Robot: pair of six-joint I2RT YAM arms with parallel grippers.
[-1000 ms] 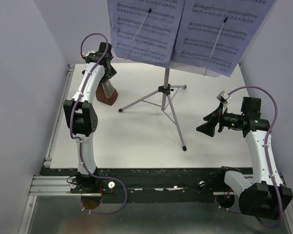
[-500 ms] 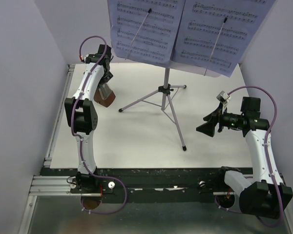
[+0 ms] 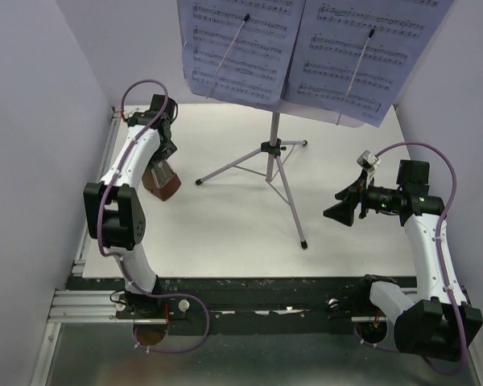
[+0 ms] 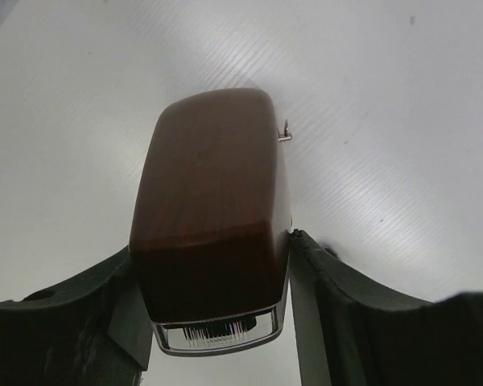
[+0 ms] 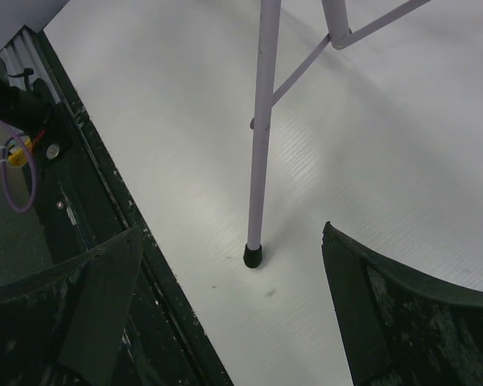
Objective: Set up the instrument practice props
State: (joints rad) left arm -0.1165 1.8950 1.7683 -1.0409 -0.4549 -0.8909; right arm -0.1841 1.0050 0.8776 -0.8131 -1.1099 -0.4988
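Observation:
The lilac music stand (image 3: 275, 149) stands on its thin tripod at mid table, with lavender sheet-music pages (image 3: 302, 48) spread on its desk. The brown pyramid metronome (image 3: 160, 178) is at the left side of the table; it fills the left wrist view (image 4: 209, 201). My left gripper (image 3: 159, 158) is shut on its narrow top, one finger (image 4: 338, 314) pressed to each side. My right gripper (image 3: 338, 207) is open and empty, right of the tripod's near leg (image 5: 258, 161), whose black foot (image 5: 253, 256) lies between the fingers' lines of sight.
The white table (image 3: 225, 233) is bounded by a black front rail (image 3: 258, 310) and a grey rail on the left (image 3: 97, 209). Lilac walls stand on both sides. The tripod legs spread toward the left, back and near right.
My left arm has moved the metronome leftward and toward the near side, away from the stand. The right arm and the stand have not moved.

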